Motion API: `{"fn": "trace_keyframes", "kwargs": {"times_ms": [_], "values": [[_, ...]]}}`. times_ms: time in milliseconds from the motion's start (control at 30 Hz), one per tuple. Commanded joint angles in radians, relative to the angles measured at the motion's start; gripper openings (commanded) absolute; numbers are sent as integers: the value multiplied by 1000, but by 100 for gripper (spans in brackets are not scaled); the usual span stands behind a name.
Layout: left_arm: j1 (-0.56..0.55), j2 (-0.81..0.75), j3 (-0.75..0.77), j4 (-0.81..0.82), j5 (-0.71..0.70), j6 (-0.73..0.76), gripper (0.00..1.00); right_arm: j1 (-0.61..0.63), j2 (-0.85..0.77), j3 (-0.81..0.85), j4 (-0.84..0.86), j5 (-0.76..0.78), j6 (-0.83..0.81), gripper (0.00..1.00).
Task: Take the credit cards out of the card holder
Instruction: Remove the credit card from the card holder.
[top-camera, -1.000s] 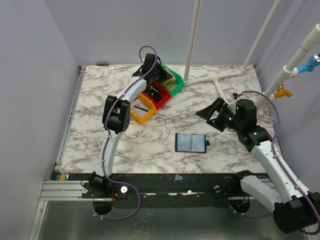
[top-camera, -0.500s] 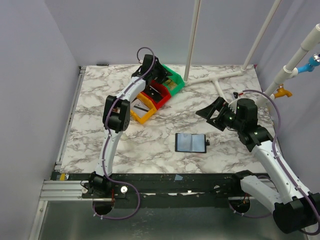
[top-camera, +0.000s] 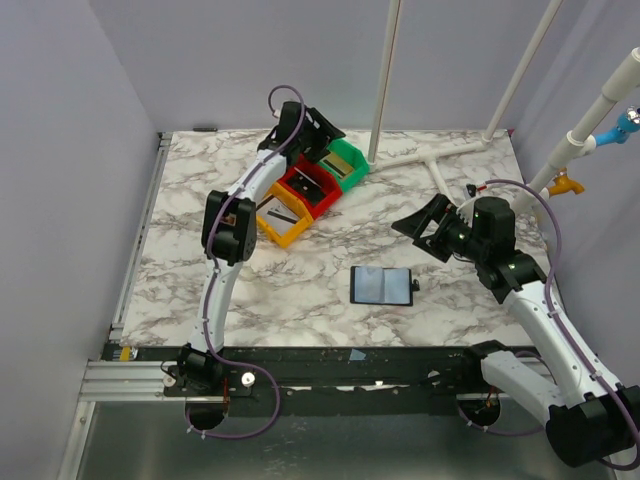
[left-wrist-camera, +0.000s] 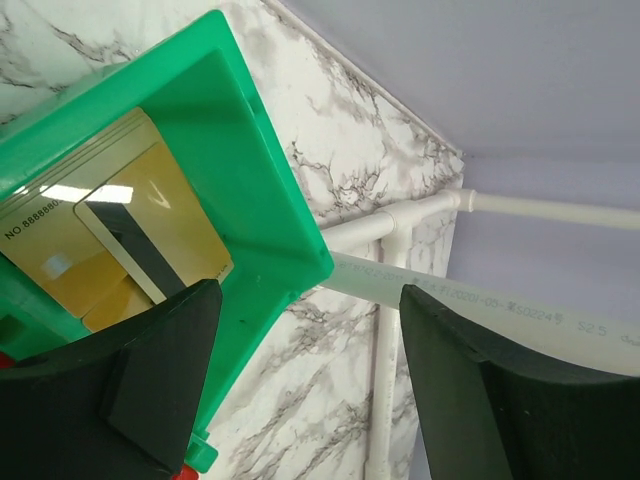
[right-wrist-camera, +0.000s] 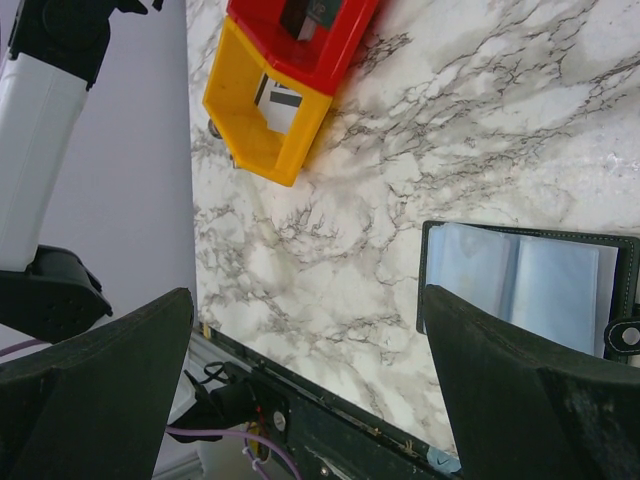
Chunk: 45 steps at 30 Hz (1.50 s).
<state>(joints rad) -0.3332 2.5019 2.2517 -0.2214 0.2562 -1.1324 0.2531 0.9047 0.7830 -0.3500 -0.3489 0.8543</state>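
Note:
The card holder (top-camera: 381, 285) lies open and flat on the marble table, its bluish-grey inner faces up; its left part also shows in the right wrist view (right-wrist-camera: 530, 285). Two tan-gold credit cards (left-wrist-camera: 130, 225) lie flat inside the green bin (left-wrist-camera: 250, 180), one with a black stripe. My left gripper (left-wrist-camera: 310, 305) is open just above that bin's far corner, holding nothing. In the top view the left gripper (top-camera: 318, 125) sits above the green bin (top-camera: 345, 160). My right gripper (top-camera: 425, 228) hovers open, up and to the right of the card holder, nothing between its fingers (right-wrist-camera: 100, 370).
A red bin (top-camera: 308, 185) and a yellow bin (top-camera: 283, 215) stand in a row with the green one; the yellow bin (right-wrist-camera: 262, 110) holds a pale flat item with a dark stripe. A white pipe frame (top-camera: 430, 155) lies on the table at the back right.
My left gripper has opened and risen back from the green bin, with the gold card left lying in it. The right arm and the card holder have not moved.

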Motion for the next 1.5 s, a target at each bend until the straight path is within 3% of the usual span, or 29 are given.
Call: {"fn": "trace_keyframes", "kwargs": {"times_ms": [0, 367, 1167, 1467], "values": [[8, -92, 14, -1, -10, 45, 75, -5, -12, 5, -6, -15, -11, 100], [11, -226, -48, -26, 18, 95, 78, -5, 8, 3, -14, -5, -21, 100], [-65, -910, -1157, 243, 132, 175, 81, -6, 58, -70, 15, 46, -76, 100], [-175, -1033, -1337, 224, 124, 206, 82, -5, 102, -124, 63, 47, -73, 100]]}}
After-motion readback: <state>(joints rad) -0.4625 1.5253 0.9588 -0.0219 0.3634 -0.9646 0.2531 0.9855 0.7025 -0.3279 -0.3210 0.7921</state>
